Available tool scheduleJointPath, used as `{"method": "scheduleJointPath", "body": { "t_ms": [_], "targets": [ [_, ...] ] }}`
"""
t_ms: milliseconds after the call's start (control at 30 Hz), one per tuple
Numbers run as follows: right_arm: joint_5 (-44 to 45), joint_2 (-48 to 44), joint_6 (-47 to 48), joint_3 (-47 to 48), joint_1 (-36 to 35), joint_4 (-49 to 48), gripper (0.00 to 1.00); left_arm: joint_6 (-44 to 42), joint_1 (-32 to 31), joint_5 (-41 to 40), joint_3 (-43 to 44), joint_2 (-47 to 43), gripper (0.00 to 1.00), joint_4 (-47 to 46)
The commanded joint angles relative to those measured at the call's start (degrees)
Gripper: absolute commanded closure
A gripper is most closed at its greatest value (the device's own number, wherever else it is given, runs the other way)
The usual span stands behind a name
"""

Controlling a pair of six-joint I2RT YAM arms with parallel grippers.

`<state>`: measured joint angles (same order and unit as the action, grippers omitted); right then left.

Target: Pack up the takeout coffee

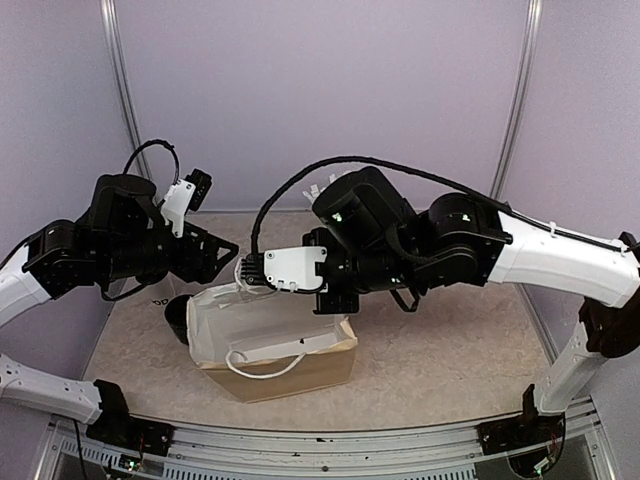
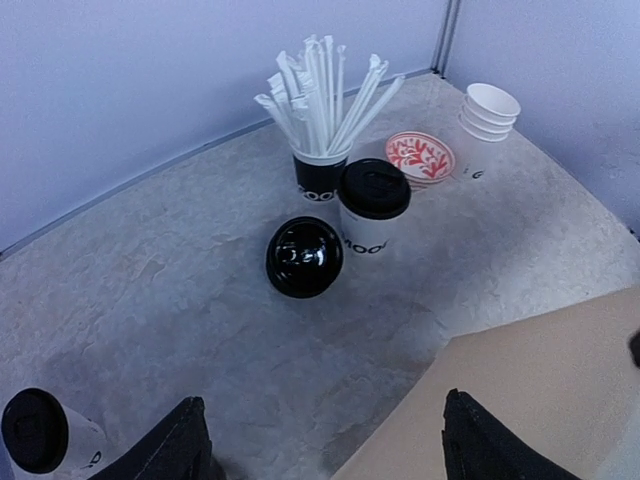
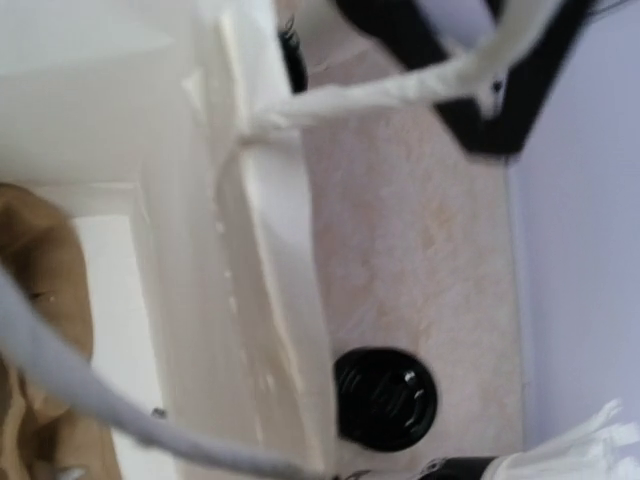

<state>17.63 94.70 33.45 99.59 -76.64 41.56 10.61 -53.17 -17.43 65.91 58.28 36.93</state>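
The takeout coffee [image 2: 373, 205], a white paper cup with a flat black lid, stands upright on the table beside a black cup of straws [image 2: 320, 165]. My left gripper [image 2: 330, 455] hovers open well short of it, with bare table between its fingertips [image 2: 185, 450]. In the top view the left gripper [image 1: 222, 255] hangs just left of the paper bag [image 1: 270, 340]. My right gripper [image 1: 243, 272] reaches across and is shut at the bag's upper left rim. Its wrist view shows the bag's white wall [image 3: 260, 300] very close, and its fingers are hidden there.
A glossy dark dome-shaped object sits just left of the coffee. A second lidded cup [image 2: 40, 435] stands at the lower left. A red-patterned dish [image 2: 420, 155] and stacked white cups [image 2: 490, 110] stand behind. The bag's brown side [image 2: 540, 390] fills the lower right. A round black top [image 3: 385, 398] lies beside the bag.
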Motion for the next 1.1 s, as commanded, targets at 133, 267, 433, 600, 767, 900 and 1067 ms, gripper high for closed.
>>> {"method": "scheduleJointPath", "body": {
  "t_ms": [133,267,433,600,767,900,1067],
  "targets": [
    [-18.9,1.7,-1.8,1.8,12.2,5.5,1.00,-4.9,-1.4,17.1,-1.6,-2.0,0.16,-7.3],
    [-20.7,3.2,-2.0,2.7,15.3,5.0,0.89,-8.1,-1.7,19.5,-2.7,0.0,0.11,-10.4],
    [-21.8,0.8,-3.0,5.1,17.6,4.8,0.52,-13.3,-1.7,15.4,0.3,5.6,0.01,-13.1],
    [-22.5,-4.2,-4.3,7.3,17.7,4.9,0.42,-19.4,-0.7,13.3,4.7,11.9,0.03,-13.8],
    [-32.1,-9.0,-2.6,4.1,17.7,6.8,0.39,-21.7,2.7,15.2,9.1,17.2,0.05,-14.6],
    [-40.4,-8.5,0.3,0.6,16.0,9.0,0.36,-23.4,6.7,20.6,11.2,19.8,0.08,-16.0],
    [-35.1,-4.2,0.7,-0.4,10.1,7.2,0.32,-25.6,9.0,29.6,13.5,22.4,0.21,-17.6]
  ]
}}
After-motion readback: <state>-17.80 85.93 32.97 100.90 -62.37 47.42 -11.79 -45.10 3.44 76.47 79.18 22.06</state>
